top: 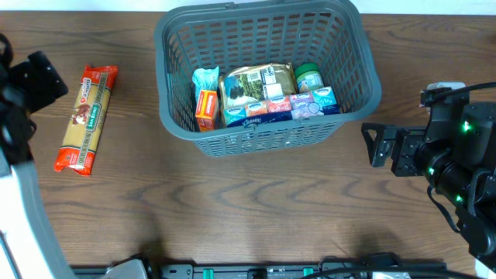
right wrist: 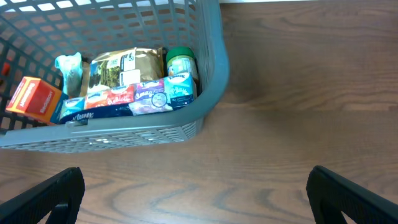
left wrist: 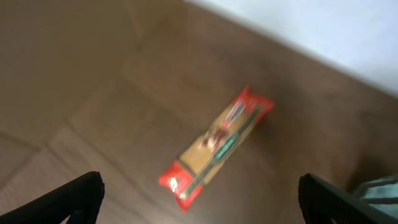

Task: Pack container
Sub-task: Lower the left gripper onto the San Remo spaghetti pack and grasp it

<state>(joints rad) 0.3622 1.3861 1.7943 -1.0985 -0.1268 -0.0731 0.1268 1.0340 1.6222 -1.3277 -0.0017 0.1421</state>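
Note:
The dark grey slatted basket [top: 260, 132] stands at the back middle of the table. It holds an orange box [top: 205, 108], a teal packet [top: 205, 78], a large printed bag [top: 256, 84], a green-lidded jar [top: 308, 76] and a row of tissue packs [top: 291, 107]. A long pasta packet with red ends [top: 85, 118] lies flat on the table left of the basket. My left gripper [top: 39, 77] is open and empty, above and just left of the packet [left wrist: 214, 146]. My right gripper [top: 377, 144] is open and empty, right of the basket's near corner [right wrist: 211, 68].
The wooden table's far edge meets a white surface [left wrist: 323, 31] behind the pasta packet. A corner of the basket [left wrist: 380, 188] shows at the right edge of the left wrist view. Black hardware [top: 256, 271] runs along the table's front edge.

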